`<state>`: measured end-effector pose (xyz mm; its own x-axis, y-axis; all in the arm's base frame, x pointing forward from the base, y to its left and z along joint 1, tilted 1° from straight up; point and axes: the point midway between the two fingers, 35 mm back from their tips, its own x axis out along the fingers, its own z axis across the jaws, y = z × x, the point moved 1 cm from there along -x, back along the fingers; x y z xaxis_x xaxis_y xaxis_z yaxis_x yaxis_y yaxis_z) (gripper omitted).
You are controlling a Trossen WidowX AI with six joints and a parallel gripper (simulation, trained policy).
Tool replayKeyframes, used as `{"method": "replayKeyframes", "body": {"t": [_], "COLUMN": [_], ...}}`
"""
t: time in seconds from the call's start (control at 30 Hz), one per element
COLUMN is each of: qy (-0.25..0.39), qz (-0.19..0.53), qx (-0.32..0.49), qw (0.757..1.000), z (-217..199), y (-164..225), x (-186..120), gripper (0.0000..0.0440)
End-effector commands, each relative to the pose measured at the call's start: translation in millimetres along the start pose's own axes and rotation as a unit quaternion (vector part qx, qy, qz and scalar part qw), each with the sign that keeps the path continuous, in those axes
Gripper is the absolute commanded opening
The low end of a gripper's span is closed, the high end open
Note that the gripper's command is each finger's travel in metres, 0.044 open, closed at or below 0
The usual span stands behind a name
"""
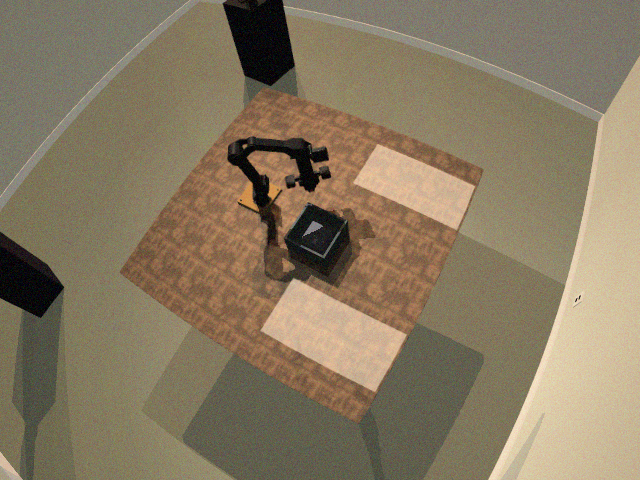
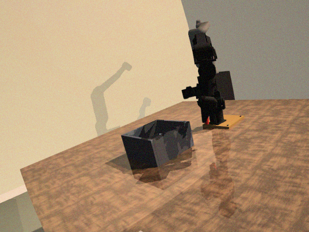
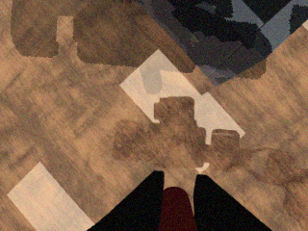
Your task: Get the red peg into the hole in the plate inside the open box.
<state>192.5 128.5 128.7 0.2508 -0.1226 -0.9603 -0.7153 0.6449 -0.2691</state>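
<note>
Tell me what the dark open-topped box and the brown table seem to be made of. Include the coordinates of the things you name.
The dark open-topped box (image 1: 337, 248) (image 2: 142, 152) looks like smooth plastic or painted metal: flat, thin, even-coloured walls. The brown table (image 1: 206, 232) (image 2: 261, 162) seems wooden or wood-patterned, with streaky grain and a glossy finish that mirrors the box.

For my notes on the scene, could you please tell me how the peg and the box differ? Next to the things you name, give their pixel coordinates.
The peg (image 2: 207, 120) (image 3: 177, 212) is red; the box (image 1: 293, 245) (image 2: 141, 152) (image 3: 217, 64) is dark. The peg is slim, the box wide and open-topped. The peg is held in the claw (image 3: 179, 180), the box stands on the table (image 1: 206, 217) (image 2: 261, 159) (image 3: 72, 111).
</note>
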Motion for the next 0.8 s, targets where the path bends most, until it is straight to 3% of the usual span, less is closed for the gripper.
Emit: {"method": "replayKeyframes", "body": {"t": [0.0, 0.4, 0.77], "qy": [-0.005, -0.005, 0.009], "qz": [-0.016, -0.063, -0.089], "qx": [0.019, 0.091, 0.124], "qw": [1.000, 0.994, 0.988], "z": [2, 4, -2], "y": [-15, -73, -124], "x": [-10, -17, -3], "gripper": [0.0002, 0.0000, 0.0000]}}
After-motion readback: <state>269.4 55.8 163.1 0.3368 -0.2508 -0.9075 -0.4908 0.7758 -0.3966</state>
